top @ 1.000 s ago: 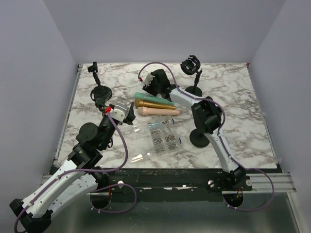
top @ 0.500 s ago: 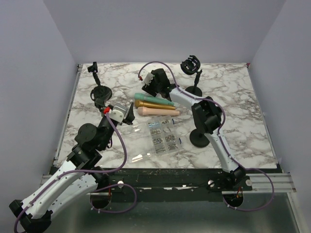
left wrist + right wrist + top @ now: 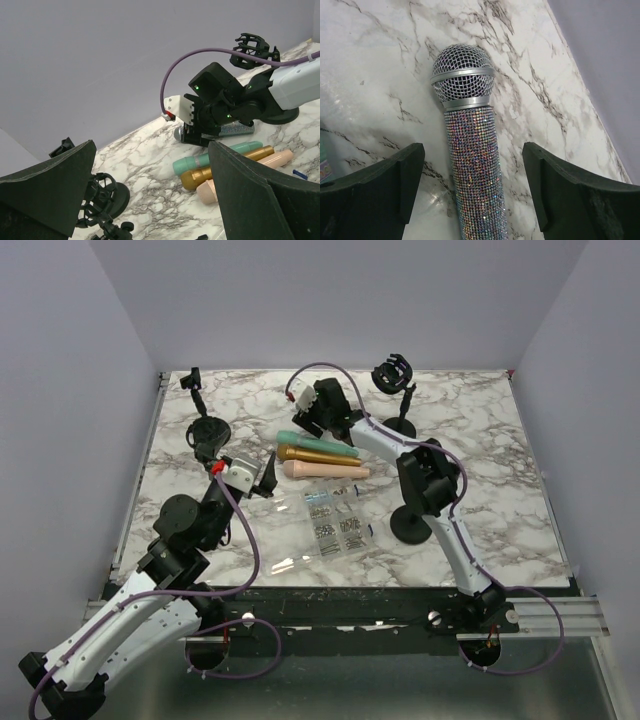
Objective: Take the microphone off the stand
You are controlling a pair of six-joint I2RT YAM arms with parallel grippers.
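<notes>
**Off the stand, down on the marble**

Shows the rhinestone microphone (image 3: 472, 165) lying flat on the marble table (image 3: 500, 440), grille head pointing away from the right gripper (image 3: 308, 420). Places it toward the far middle of the tabletop, just behind a row made up of a teal microphone (image 3: 312, 439), a gold microphone (image 3: 315, 454) and a pink microphone (image 3: 325, 471).

Finds that claw spread wide, one pad on either side of the glittering handle with bare marble showing in both gaps, so gripping nothing. Catches the left gripper (image 3: 268, 472) hovering over the near-left part of the table, likewise gaping and empty, well apart from the task's microphone.

Puts the shock-mount stand (image 3: 398, 405) to the right of the right gripper, with its cradle (image 3: 252, 47) empty in both the overhead and left wrist views.

Reads, on that evidence, as a job all but finished: out of the mount, set down, released. Seems to leave only drawing the right arm back clear of the handle without nudging it.

Also takes in a second stand (image 3: 210, 428) at far left, a third with its upright partly hidden by the right arm, and clear packets (image 3: 335, 520) of small parts near centre.
</notes>
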